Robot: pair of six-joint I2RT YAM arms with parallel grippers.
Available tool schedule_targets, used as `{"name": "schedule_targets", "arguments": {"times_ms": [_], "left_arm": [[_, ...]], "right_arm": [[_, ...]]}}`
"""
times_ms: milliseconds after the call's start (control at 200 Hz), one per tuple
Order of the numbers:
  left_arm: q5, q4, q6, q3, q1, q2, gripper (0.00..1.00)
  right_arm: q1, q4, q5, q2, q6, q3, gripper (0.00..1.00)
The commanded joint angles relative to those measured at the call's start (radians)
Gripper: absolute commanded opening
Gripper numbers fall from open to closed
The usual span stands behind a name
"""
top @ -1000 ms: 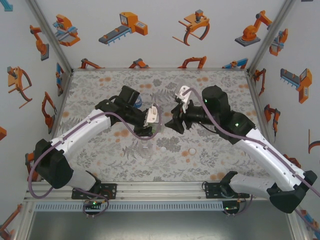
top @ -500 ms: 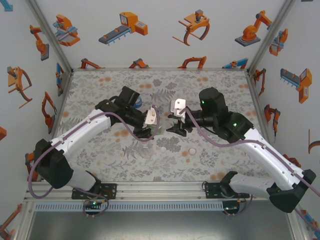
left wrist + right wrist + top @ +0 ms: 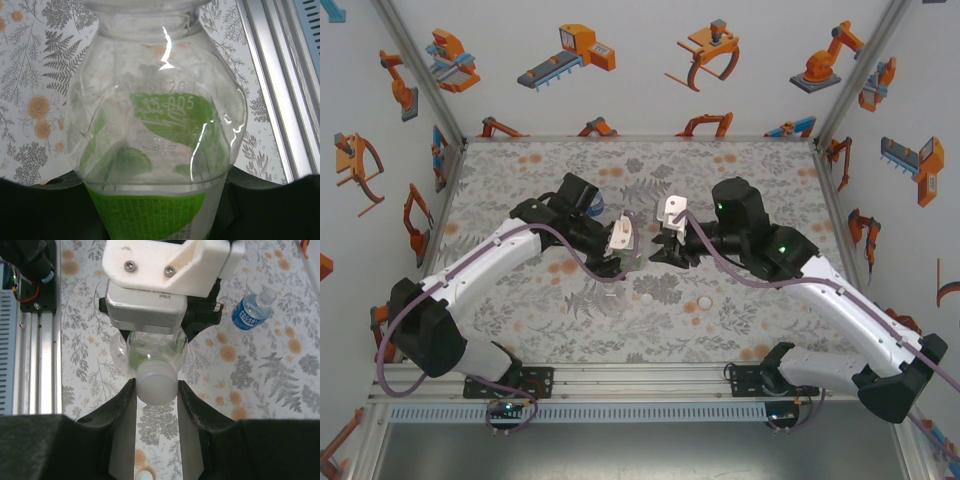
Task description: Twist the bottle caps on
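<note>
Cap [image 3: 156, 385] atop bottle [image 3: 152, 347], second bottle [image 3: 251, 313] behind — loose cap [image 3: 644, 298] in front

The transparent plastic bottle [image 3: 155, 125] carries a green label; its round plastic cap [image 3: 156, 385] is white. The flat table surface [image 3: 270, 385] shows grey ferns and orange flowers.

The table [image 3: 760, 180] has a pale top printed with grey ferns and orange flowers. A blue-labelled bottle [image 3: 252, 310] stands upright toward the back. Nearer the front sits a clear bottle [image 3: 613, 300], with one white cap [image 3: 643, 298] just beside it and a second cap [image 3: 705, 303] further right.
</note>
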Motion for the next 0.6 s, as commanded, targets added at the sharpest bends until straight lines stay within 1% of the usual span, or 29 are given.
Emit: {"name": "schedule_targets", "arguments": {"times_ms": [0, 120, 190, 245, 340, 476, 491, 521, 556, 596], "left_arm": [[0.035, 0.021, -0.003, 0.029, -0.007, -0.026, 0.0], [0.011, 0.054, -0.034, 0.021, -0.004, -0.029, 0.0], [-0.001, 0.073, -0.053, 0.018, -0.001, -0.03, 0.0], [-0.011, 0.09, -0.066, 0.015, 0.002, -0.032, 0.0], [-0.023, 0.106, -0.085, 0.012, 0.007, -0.034, 0.0], [-0.032, 0.121, -0.1, 0.009, 0.01, -0.031, 0.0], [-0.034, 0.12, -0.1, 0.009, 0.01, -0.029, 0.0], [-0.039, 0.121, -0.103, 0.008, 0.01, -0.028, 0.0], [-0.045, 0.12, -0.107, 0.01, 0.01, -0.026, 0.0], [-0.052, 0.122, -0.114, 0.013, 0.01, -0.022, 0.0]], "right_arm": [[0.007, 0.112, 0.122, 0.007, 0.295, -0.029, 0.0], [0.007, 0.163, 0.276, 0.01, 0.628, -0.058, 0.0], [0.007, 0.157, 0.376, 0.015, 0.815, -0.067, 0.0], [0.007, 0.154, 0.411, 0.018, 0.923, -0.073, 0.0], [0.007, 0.191, 0.411, 0.012, 0.995, -0.091, 0.0], [0.007, 0.198, 0.415, 0.01, 1.001, -0.08, 0.0], [0.007, 0.195, 0.416, 0.01, 1.002, -0.076, 0.05], [0.007, 0.188, 0.417, 0.015, 1.003, -0.065, 0.21], [0.007, 0.181, 0.418, 0.019, 1.012, -0.055, 0.36], [0.007, 0.176, 0.421, 0.024, 1.024, -0.044, 0.46]]}}
